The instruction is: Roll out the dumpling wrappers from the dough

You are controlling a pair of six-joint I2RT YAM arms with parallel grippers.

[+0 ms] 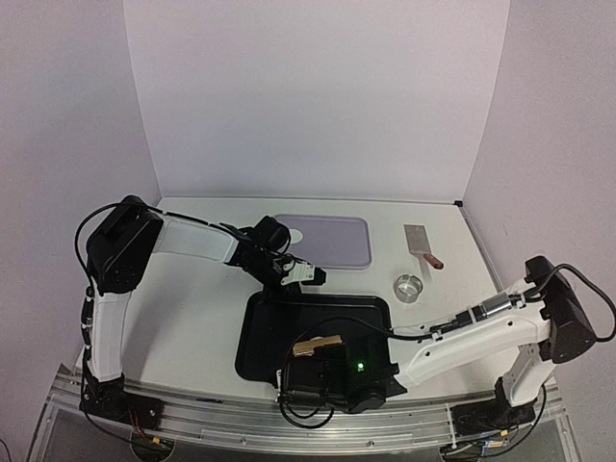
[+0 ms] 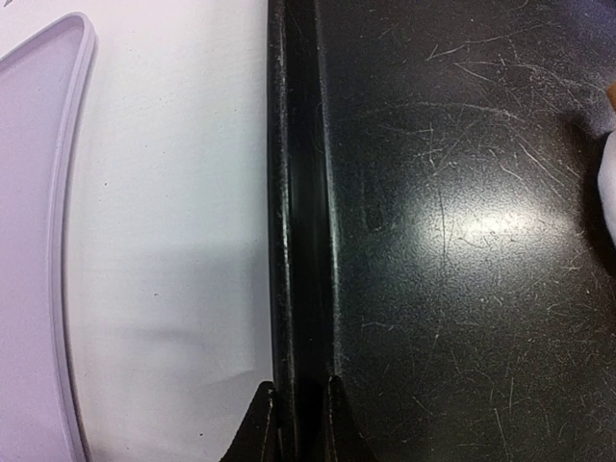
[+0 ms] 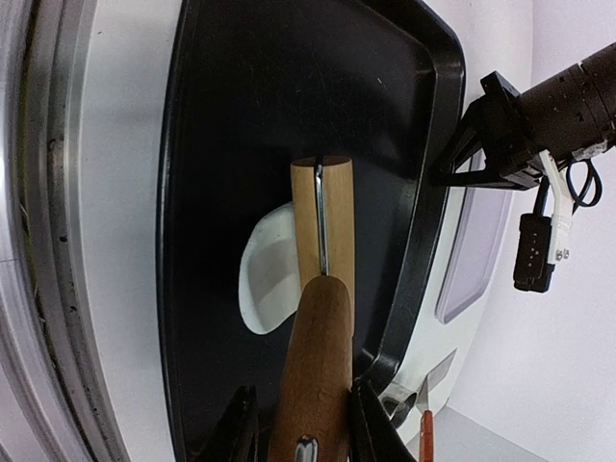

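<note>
Right wrist view: the right end effector (image 3: 303, 428) is clamped on the dark handle of a wooden rolling pin (image 3: 322, 289), one finger on each side. The pin's lighter head lies just ahead of the fingers, over the floor of the black tray (image 3: 221, 115). It rests on a dumpling wrapper (image 3: 262, 279), a flattened white piece sticking out to the left of the head. The wrapper's right part is hidden under the wood. In the top view the right arm covers the wrapper, and only the pin's pale wood shows.

Left wrist view: the left end effector (image 2: 296, 428) is closed on the black tray's raised rim, one finger outside and one inside. Only this view shows the fine scratches on the tray floor. Left of the fingers lies a strip of white tabletop (image 2: 173, 241), then the curved edge of a lavender tray (image 2: 38, 241).

Top view: a steel ring (image 1: 409, 287) and a dough scraper (image 1: 421, 244) with a reddish handle lie on the tabletop. Both are well to the right of the left end effector and apart from each other. A green light (image 1: 359, 366) glows on the right wrist housing.
</note>
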